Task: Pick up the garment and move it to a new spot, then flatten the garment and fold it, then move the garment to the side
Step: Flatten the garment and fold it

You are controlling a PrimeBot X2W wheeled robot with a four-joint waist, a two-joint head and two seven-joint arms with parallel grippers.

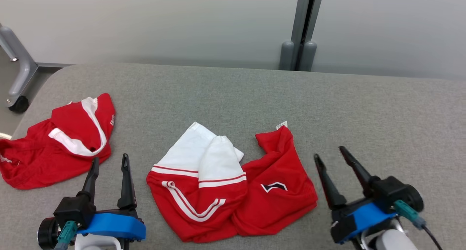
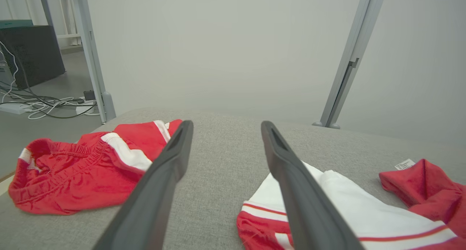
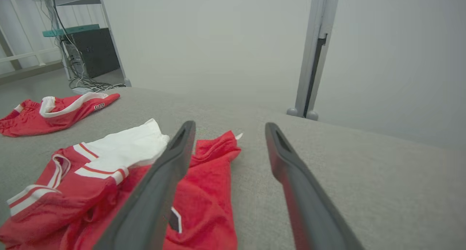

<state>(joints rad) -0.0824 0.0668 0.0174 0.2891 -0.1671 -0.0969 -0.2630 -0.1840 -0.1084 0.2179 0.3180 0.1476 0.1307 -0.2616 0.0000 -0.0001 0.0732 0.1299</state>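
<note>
Lying crumpled between left pincer (image 1: pixel 110 158) and right pincer (image 1: pixel 329 152): garment (image 1: pixel 233 195)

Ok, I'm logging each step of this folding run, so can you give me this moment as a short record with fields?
surface: grey padded table
middle item: red and white shirt, crumpled, white sleeves lying over the red
left item: red shorts with white stripes, bunched near the table's left edge
left gripper: open, empty, between shorts and shirt
right gripper: open, empty, just right of the shirt
progress: shirt not yet flattened or folded
</note>
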